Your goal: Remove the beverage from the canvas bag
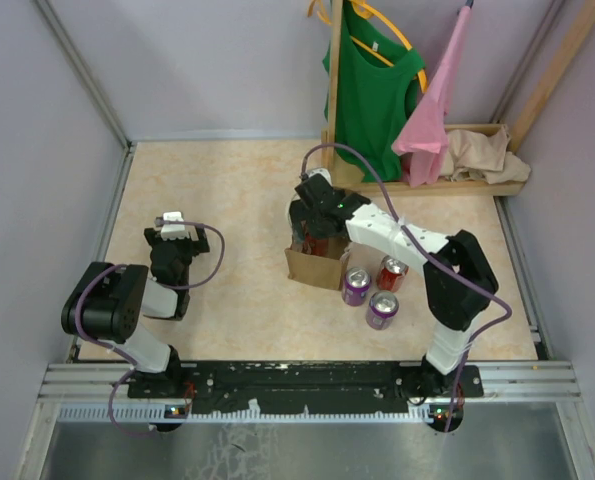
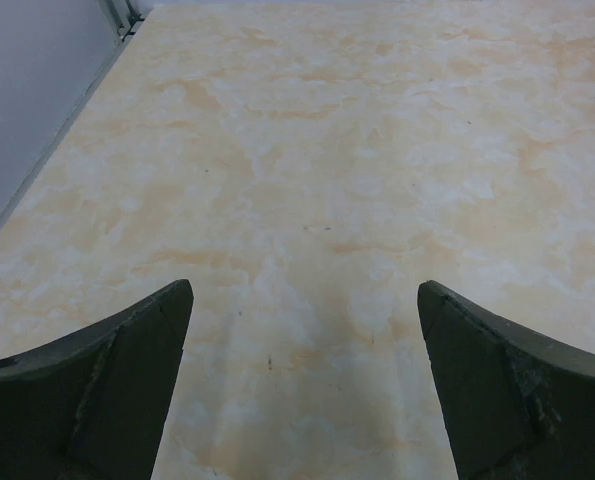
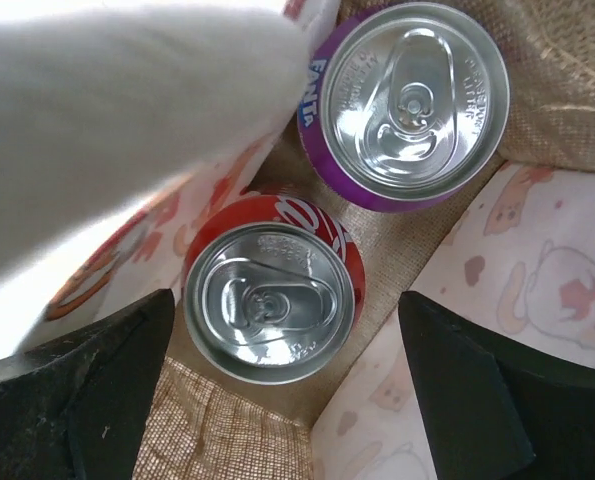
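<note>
The tan canvas bag stands upright mid-table. My right gripper hangs over its mouth, pointing down into it. In the right wrist view a red beverage can and a purple beverage can stand upright on the bag's woven floor, between lining walls printed with pale figures. My right gripper is open, its fingers either side of the red can and apart from it. A blurred pale handle crosses the upper left. My left gripper is open over bare tabletop.
Three cans stand outside the bag to its right: purple, red, purple. At the back right a wooden tray holds a beige cloth heap, with a green shirt and a pink garment hanging above.
</note>
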{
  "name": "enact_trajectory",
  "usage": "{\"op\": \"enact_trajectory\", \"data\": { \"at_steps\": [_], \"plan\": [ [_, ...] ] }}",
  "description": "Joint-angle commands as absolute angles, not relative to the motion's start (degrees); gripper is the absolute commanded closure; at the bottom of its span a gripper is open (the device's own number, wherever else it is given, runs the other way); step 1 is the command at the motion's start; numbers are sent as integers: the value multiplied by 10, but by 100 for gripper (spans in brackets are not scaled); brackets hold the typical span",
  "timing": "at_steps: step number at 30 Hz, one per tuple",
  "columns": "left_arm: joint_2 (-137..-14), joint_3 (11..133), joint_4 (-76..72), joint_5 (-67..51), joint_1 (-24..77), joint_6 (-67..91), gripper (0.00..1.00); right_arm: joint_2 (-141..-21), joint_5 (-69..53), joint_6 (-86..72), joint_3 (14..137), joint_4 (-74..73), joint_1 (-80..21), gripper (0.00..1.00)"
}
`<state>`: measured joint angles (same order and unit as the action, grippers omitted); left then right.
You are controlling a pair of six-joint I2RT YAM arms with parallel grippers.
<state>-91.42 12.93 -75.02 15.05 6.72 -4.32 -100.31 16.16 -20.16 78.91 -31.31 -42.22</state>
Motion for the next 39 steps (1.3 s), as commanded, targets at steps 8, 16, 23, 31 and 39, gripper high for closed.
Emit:
{"op": "enact_trajectory", "data": {
  "at_steps": [8,16,23,31,39],
  "plan": [
    [-918,126,-772,154,67,-37,0,-1035,164,-214,789,-269,-407,20],
    [-918,126,-772,154,68,-37,0,-1046,169,-213,794,-272,-407,73],
    [-918,125,-772,154,67,-37,0,-1015,181,-198,797,-288,-407,100],
    [-918,126,-772,154,67,-37,0,-897,202,-154,848,-313,-416,100],
    [-918,126,-772,153,67,-37,0,-811,271,-132,898,-358,-487,100]
  ]
}}
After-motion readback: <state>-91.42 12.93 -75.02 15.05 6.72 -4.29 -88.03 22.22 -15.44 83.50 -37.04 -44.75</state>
